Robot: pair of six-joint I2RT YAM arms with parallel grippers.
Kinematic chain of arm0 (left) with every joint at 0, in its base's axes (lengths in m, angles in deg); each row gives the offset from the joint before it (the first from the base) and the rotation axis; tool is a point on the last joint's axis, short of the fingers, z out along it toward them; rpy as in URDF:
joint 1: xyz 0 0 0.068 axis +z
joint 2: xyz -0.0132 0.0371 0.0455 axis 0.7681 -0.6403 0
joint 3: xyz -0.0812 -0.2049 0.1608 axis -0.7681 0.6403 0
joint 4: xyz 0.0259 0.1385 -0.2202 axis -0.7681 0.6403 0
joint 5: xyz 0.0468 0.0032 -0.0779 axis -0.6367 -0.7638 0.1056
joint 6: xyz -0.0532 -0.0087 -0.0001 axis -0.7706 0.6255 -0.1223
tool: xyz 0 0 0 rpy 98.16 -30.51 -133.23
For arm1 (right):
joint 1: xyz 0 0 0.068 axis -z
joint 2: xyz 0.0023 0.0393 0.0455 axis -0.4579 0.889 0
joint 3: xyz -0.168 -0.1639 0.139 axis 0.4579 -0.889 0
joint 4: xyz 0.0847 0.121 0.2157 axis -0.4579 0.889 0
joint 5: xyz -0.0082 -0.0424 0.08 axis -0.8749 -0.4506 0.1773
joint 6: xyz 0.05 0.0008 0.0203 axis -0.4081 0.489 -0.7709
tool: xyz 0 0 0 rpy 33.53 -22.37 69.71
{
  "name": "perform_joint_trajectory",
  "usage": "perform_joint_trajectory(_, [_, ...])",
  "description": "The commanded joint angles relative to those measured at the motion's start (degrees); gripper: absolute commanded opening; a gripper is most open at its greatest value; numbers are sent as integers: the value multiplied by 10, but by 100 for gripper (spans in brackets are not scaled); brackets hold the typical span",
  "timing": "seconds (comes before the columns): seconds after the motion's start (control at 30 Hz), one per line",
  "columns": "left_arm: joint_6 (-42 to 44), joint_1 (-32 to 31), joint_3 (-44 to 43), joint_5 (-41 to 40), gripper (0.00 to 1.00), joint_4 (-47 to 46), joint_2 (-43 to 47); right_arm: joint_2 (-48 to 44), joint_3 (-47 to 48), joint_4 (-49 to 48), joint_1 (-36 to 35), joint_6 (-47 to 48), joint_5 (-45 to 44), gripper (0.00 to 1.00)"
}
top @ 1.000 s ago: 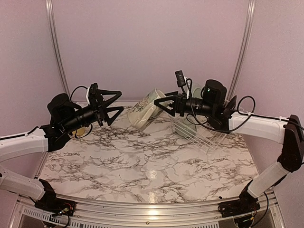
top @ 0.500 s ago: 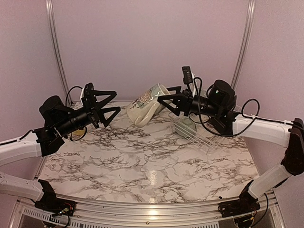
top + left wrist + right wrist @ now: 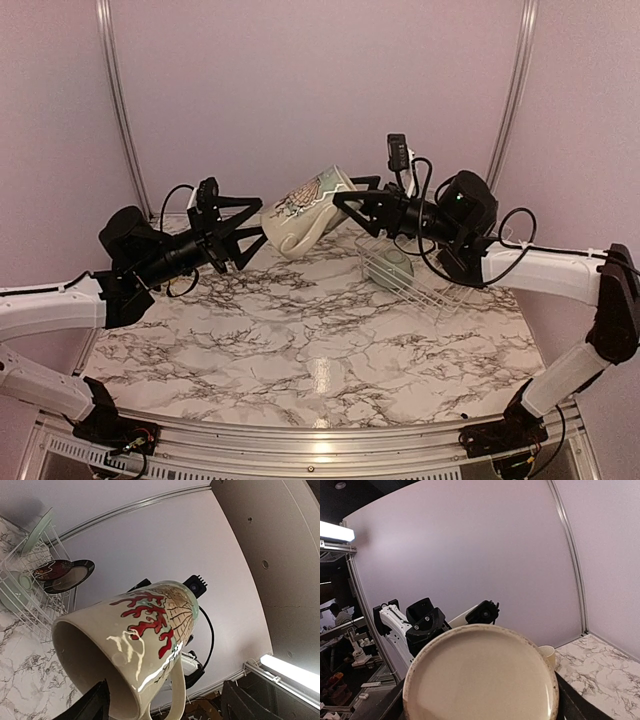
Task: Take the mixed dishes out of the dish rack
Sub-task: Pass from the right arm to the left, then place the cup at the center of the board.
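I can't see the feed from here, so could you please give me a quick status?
Right gripper shut on mug, held in the air. Left gripper open beside it. Nothing in the way.

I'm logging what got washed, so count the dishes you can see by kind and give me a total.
Mugs: 2, the cream printed mug and the yellow mug
Plates: 3, the red plate, the dark-rimmed plate and the pale-green plate
Bowls: 1, the pale-green bowl
Total: 6
Another pale-green edge in the dish rack is too unclear to class.
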Motion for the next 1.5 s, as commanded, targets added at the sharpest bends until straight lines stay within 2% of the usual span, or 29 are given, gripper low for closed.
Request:
perform_joint_trajectory(0.0, [-32, -14, -5, 29, 76, -112, -30, 15, 14, -117, -4, -52, 13, 0])
perform_joint_trajectory(0.27, [-44, -29, -11, 11, 51, -141, -60, 42, -22, -223, -5, -125, 35, 0])
perform_joint_trajectory(0.43, [-58, -29, -11, 7, 27, -158, -72, 54, -29, -254, -5, -147, 54, 0])
perform_joint_trajectory(0.53, [-54, -29, -12, -4, 14, -143, -67, 50, -33, -233, -5, -128, 52, 0])
perform_joint_trajectory(0.63, [-23, -30, -20, -18, 0, -88, -57, 39, -36, -180, -5, -92, 37, 19])
perform_joint_trajectory(0.73, [48, -30, -45, -45, 0, 39, -36, 18, -43, -97, -5, -40, -9, 54])
perform_joint_trajectory(0.83, [137, -30, -82, -95, 0, 209, -7, -5, -38, 21, -5, 18, -67, 74])
perform_joint_trajectory(0.9, [185, -29, -100, -135, 0, 299, 13, -17, -25, 112, -5, 58, -116, 81])
perform_joint_trajectory(1.07, [290, -29, -148, -244, 0, 496, 44, -34, -1, 292, -2, 139, -221, 96])
perform_joint_trajectory(1.13, [318, -29, -164, -285, 0, 560, 51, -37, 4, 330, -1, 157, -255, 97])
perform_joint_trajectory(1.27, [375, -28, -206, -355, 0, 655, 47, -48, 2, 363, 0, 174, -294, 98])
perform_joint_trajectory(1.47, [472, -24, -363, -464, 0, 856, -63, -58, 4, 381, 0, 177, -306, 98])
